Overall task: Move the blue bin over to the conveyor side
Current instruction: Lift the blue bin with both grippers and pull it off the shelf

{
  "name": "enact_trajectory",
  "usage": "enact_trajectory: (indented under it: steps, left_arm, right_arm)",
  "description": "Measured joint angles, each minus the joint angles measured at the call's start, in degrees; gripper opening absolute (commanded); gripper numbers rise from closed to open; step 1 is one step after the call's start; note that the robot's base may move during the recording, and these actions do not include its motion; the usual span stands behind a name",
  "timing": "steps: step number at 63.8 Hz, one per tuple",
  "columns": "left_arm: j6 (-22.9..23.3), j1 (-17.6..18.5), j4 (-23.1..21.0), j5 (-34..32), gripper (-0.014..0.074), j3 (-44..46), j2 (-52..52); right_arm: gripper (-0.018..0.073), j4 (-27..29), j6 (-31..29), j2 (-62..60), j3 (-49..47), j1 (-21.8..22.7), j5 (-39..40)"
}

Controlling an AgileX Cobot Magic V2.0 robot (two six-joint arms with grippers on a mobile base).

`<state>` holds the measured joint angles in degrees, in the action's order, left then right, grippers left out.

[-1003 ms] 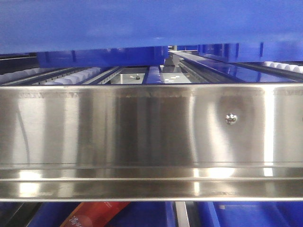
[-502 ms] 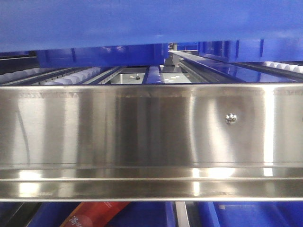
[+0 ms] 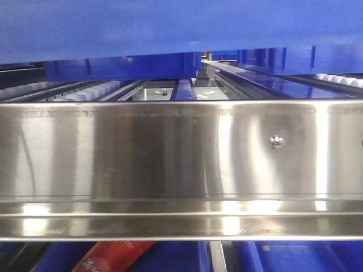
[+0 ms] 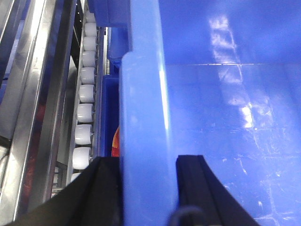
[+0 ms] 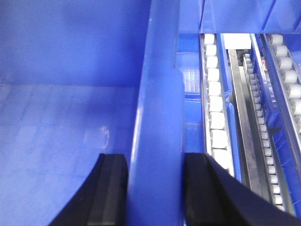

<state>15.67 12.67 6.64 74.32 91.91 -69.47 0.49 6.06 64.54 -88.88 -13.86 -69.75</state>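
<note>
A: Is there any writing to read?

B: Only on a flat red packet at the bottom edge of the front view, below the shiny stainless-steel rail. It has white script, too blurred to make out. A single small screw sits in the rail's right half.

A: Where is the large bright-blue plastic bin?

B: Its glossy wall fills the top of the front view, above the rail. Through the gap under it you can see rows of white rollers and other dark-blue crates farther back.

A: What is in it?

B: Both wrist views show only its bare blue floor, with light glints and faint scuffs.

A: And the left fingers?

B: They are black and straddle the bin's thick rim, one outside and one inside. Both press against the wall, closed onto it. Just beside the outer finger, a line of white rollers runs along a steel track. A sliver of red-orange shows low down between rollers and bin.

A: The right fingers?

B: They have the same hold on the bin's right-hand wall, with the rim clamped between the two black fingers. Outside that wall lie more roller tracks and steel rails.
</note>
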Motion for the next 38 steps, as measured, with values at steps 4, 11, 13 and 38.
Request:
enact_trajectory:
  steps: [4, 11, 13, 38]
  left_arm:
    - [0.00, 0.00, 0.00, 0.00, -0.0018, 0.00, 0.00]
    - [0.00, 0.00, 0.00, 0.00, -0.0018, 0.00, 0.00]
    - [0.00, 0.00, 0.00, 0.00, -0.0018, 0.00, 0.00]
    - [0.00, 0.00, 0.00, 0.00, -0.0018, 0.00, 0.00]
  right_arm:
    - [-0.0088, 0.00, 0.00, 0.00, 0.00, 0.00, 0.00]
    - [-0.0088, 0.00, 0.00, 0.00, 0.00, 0.00, 0.00]
    - [-0.0088, 0.00, 0.00, 0.00, 0.00, 0.00, 0.00]
    - [-0.0088, 0.00, 0.00, 0.00, 0.00, 0.00, 0.00]
